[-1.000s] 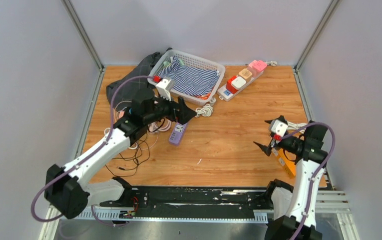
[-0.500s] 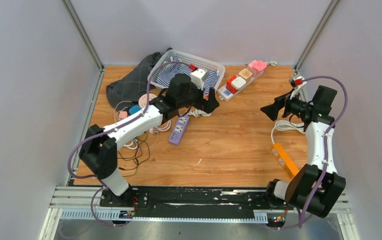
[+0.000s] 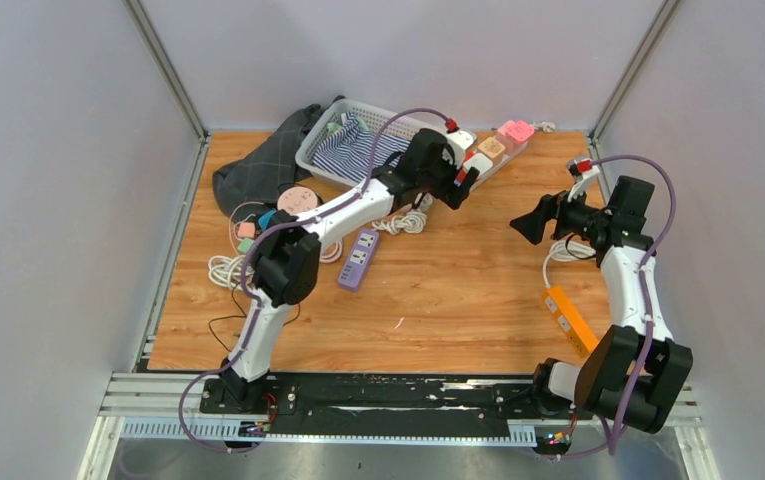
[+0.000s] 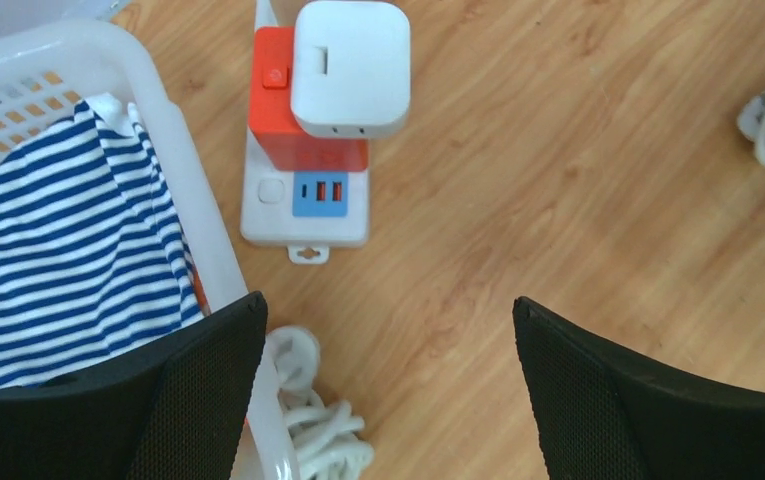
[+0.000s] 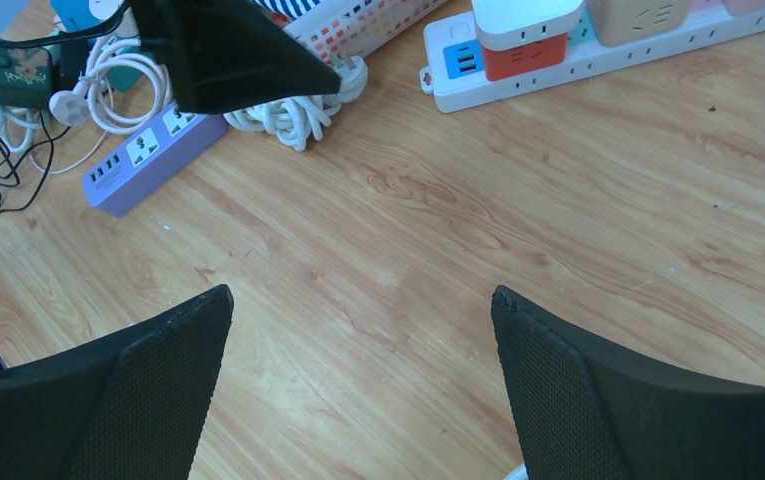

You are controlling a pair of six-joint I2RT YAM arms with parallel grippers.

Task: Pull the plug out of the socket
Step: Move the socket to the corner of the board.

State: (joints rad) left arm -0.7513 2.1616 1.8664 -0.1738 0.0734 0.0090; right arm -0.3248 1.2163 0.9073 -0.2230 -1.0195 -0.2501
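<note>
Your power strip (image 3: 482, 160) lies on the far side of the table (image 3: 458, 300), just right of the basket (image 4: 186, 160). Its long axis runs near-left to far-right, with the blue USB end (image 4: 320, 193) nearest. A white plug (image 4: 350, 68) sits atop a red block (image 4: 276, 115). The left gripper (image 4: 383, 312) hovers above that end, spread wide and empty. The right gripper (image 5: 358, 300) is also wide and empty, well apart from the strip.

A robot test cell in a lab.

A wooden counter (image 3: 458, 300) is enclosed by plain grey wall panels (image 3: 58, 200) set in aluminium posts (image 3: 163, 65), and a left arm (image 3: 348, 207) and a right arm (image 3: 630, 285) are bolted to a metal rail (image 3: 388, 395) at its near edge. Loose items are scattered on it: a white power strip (image 4: 305, 210), a purple power strip (image 3: 356, 258), an orange power strip (image 3: 568, 320), a basket (image 4: 198, 200) with striped cloth (image 4: 58, 250), and tangled cables (image 3: 226, 270).
</note>
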